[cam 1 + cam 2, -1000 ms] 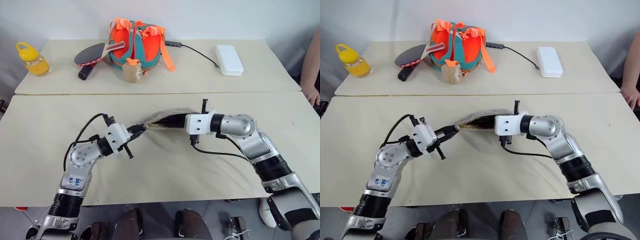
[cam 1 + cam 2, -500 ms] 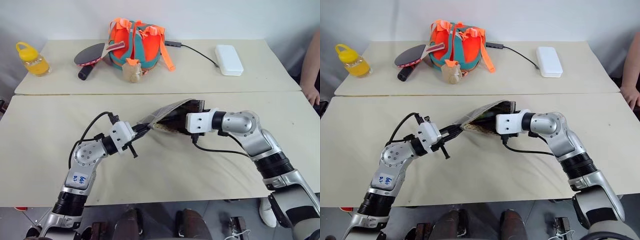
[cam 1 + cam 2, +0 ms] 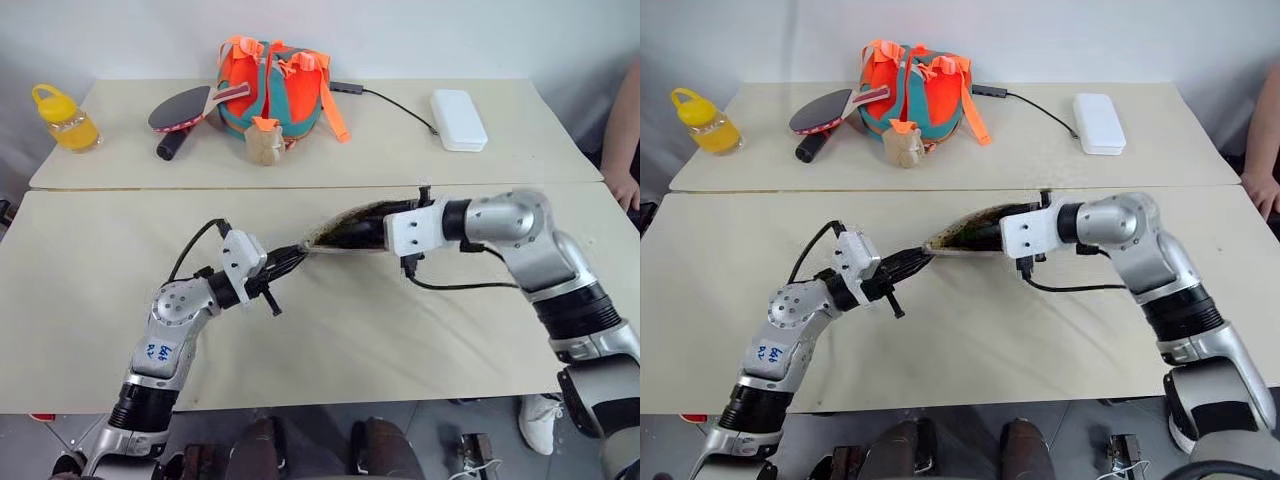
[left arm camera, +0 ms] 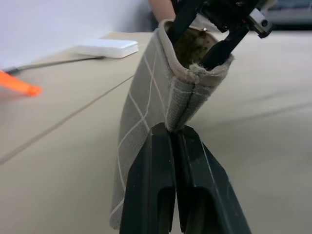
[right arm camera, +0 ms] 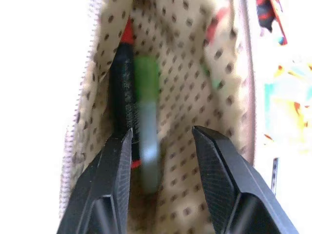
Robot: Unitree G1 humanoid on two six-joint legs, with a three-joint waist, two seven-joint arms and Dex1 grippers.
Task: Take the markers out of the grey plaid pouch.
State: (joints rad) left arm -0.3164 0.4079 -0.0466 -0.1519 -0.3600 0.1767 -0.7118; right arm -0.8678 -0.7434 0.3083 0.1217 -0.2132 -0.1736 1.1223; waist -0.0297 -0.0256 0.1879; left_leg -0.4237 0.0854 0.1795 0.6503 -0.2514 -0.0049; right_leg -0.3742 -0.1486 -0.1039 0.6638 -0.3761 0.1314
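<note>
The grey plaid pouch [image 3: 335,231] hangs stretched between my two grippers above the near table. My left gripper [image 4: 174,129] is shut on the pouch's side seam, just by its open mouth. My right gripper [image 5: 161,134] reaches into the pouch's open mouth, with its fingers apart against the cream dotted lining [image 5: 190,73]. Two markers lie inside the pouch. A dark marker with red ends [image 5: 123,92] rests along one fingertip. A marker with a bright green end [image 5: 146,97] lies in the gap between the fingers, not clamped.
On the far table stand an orange-and-teal bag [image 3: 272,85], a table-tennis paddle [image 3: 185,108], a yellow bottle [image 3: 65,118] and a white box [image 3: 458,120] with a cable. A person's arm [image 3: 622,130] shows at the right edge.
My right gripper has risen and drawn to the right. The raised plaid flap has flattened. My left wrist has rolled, still gripping.
</note>
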